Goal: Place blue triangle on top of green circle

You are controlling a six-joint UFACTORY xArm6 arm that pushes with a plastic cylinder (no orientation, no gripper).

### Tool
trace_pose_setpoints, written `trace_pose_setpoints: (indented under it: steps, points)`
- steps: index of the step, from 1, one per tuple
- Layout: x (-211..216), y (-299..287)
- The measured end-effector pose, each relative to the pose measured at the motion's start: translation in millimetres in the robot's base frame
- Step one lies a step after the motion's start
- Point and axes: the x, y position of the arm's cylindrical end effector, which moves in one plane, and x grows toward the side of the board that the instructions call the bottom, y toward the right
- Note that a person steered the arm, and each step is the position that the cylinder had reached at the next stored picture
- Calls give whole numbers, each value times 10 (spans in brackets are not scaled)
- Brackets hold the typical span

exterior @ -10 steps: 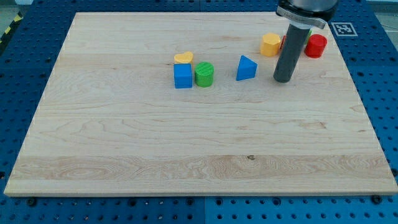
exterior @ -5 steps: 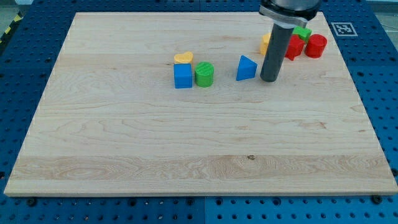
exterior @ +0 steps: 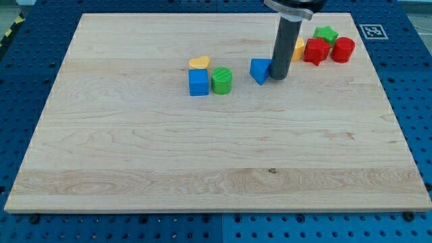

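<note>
The blue triangle [exterior: 259, 70] lies on the wooden board [exterior: 202, 162], right of centre near the view's top. My tip [exterior: 279, 77] touches its right side and hides part of it. The green circle [exterior: 221, 80] stands a short way to the triangle's left, with a gap between them. A blue square block [exterior: 198, 82] sits against the green circle's left side. A yellow heart-shaped block [exterior: 199, 63] lies just above the blue square.
A cluster sits at the view's top right: an orange-yellow block [exterior: 298, 48] partly hidden behind the rod, a red block [exterior: 315, 51], a green star-like block [exterior: 326, 34] and a red cylinder [exterior: 343, 50]. The board's right edge is close to them.
My tip has moved left across the board from beside the top-right cluster to the blue triangle. The triangle has shifted a little left and turned.
</note>
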Motion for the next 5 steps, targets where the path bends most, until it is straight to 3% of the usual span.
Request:
trace_pose_setpoints:
  steps: [5]
  points:
    - [0,-795]
